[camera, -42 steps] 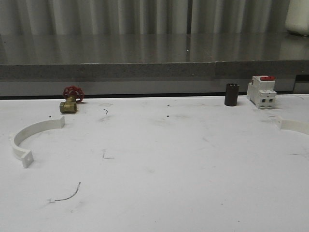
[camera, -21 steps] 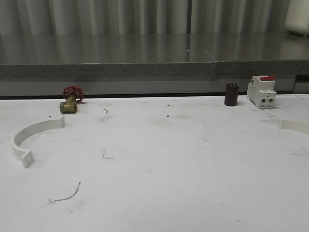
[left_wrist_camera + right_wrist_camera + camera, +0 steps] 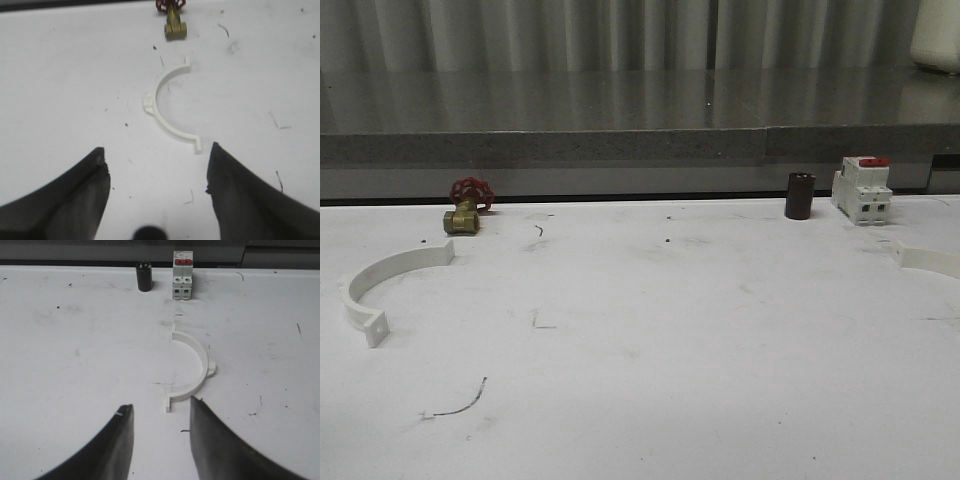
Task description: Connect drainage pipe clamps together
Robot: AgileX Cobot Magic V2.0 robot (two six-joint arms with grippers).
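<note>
One white drainage pipe clamp [image 3: 382,282] lies on the white table at the left; in the left wrist view this half-ring [image 3: 168,110] rests just ahead of my left gripper [image 3: 156,152], which is open and empty above the table. The other clamp [image 3: 930,259] lies at the table's right edge, partly cut off in the front view. In the right wrist view that clamp [image 3: 196,365] lies flat just ahead of my right gripper [image 3: 161,405], whose dark fingers stand apart with nothing between them, one fingertip near the clamp's end tab.
A brass valve with a red handwheel [image 3: 467,205] stands at the back left. A dark cylinder [image 3: 800,195] and a white breaker with a red top [image 3: 862,189] stand at the back right. A grey ledge [image 3: 620,145] runs behind the table.
</note>
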